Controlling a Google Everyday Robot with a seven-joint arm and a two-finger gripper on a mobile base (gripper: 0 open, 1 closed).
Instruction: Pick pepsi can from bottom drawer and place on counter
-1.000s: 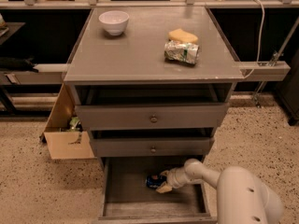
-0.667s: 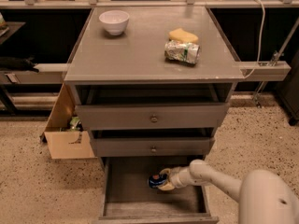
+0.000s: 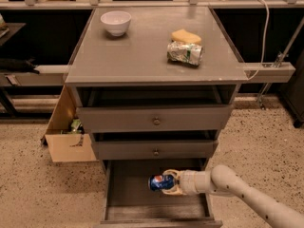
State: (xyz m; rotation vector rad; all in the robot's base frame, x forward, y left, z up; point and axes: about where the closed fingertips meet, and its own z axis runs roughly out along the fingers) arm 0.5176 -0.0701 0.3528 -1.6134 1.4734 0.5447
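You have the gripper (image 3: 167,183) above the open bottom drawer (image 3: 133,199), its jaws either side of the pepsi can (image 3: 156,183). Up on the counter (image 3: 137,56), a bowl (image 3: 116,22) sits back left; a sponge (image 3: 186,35) lies behind a crumpled can (image 3: 185,53), right.

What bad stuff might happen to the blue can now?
The pincer seems to grip the pepsi can sideways, up over the bottom drawer, so it might slip out. Going up, the can might bump the middle drawer just above. On the counter, it might knock the crumpled can or the bowl.
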